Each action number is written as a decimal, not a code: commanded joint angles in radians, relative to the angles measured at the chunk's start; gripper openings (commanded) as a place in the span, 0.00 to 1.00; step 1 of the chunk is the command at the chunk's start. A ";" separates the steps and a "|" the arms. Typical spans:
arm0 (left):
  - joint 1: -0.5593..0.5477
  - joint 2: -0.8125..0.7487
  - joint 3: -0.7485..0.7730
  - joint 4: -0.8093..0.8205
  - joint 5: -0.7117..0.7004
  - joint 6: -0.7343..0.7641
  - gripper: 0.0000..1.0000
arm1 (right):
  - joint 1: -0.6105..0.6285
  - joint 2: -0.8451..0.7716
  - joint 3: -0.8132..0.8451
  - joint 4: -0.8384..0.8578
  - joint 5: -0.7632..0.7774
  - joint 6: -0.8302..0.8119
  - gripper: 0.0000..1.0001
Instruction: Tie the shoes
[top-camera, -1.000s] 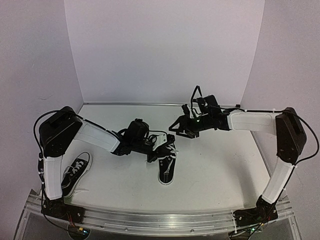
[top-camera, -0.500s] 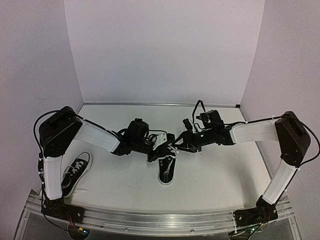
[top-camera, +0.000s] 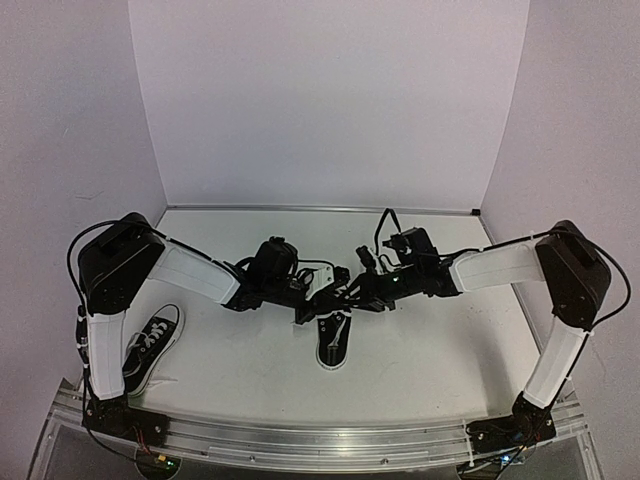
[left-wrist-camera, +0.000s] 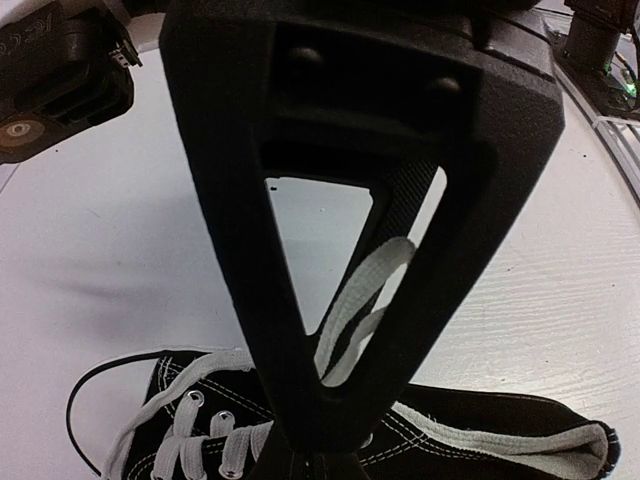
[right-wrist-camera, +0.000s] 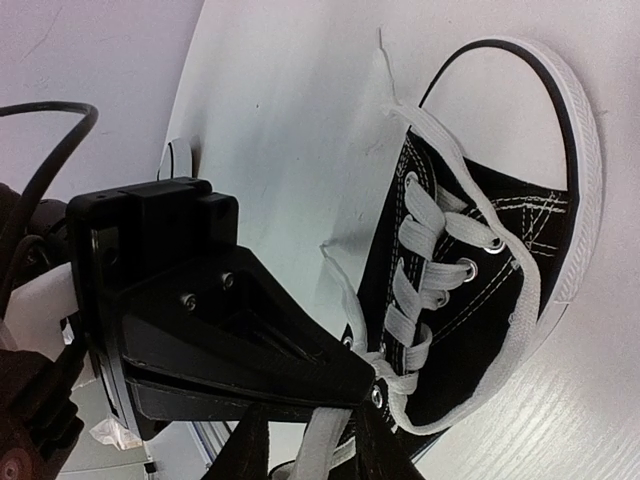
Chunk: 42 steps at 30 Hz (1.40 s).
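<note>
**Both claws work the laces of the black sneaker (top-camera: 333, 342), which lies on the white table (top-camera: 440, 350) beneath them.**

The left gripper (top-camera: 322, 308) is clenched on a white lace (left-wrist-camera: 372, 292) just above the sneaker's eyelets. The right gripper (top-camera: 352, 298), on the sneaker's other side, straddles a strand with its jaws apart and is not yet pinching; I cannot tell whether it is the same lace. The step looks like securing the second hold. I judge the right claw should close low on its strand, near the sneaker's tongue, then draw away gently while the left claw holds tension, or the light sneaker may drag. The overhead view shows the second sneaker (top-camera: 150, 345), well to the left of the first. Only the wrist views show lace running between the fingers.
</note>
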 joint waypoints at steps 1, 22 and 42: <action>0.001 -0.027 0.026 0.015 0.011 -0.002 0.00 | 0.008 0.010 0.015 0.022 0.001 -0.010 0.23; 0.028 -0.083 0.071 -0.142 -0.033 -0.001 0.33 | 0.014 0.010 0.035 -0.043 0.032 -0.035 0.00; 0.230 0.065 0.355 -0.645 -0.022 0.186 0.59 | 0.014 0.012 0.042 -0.045 0.054 -0.024 0.00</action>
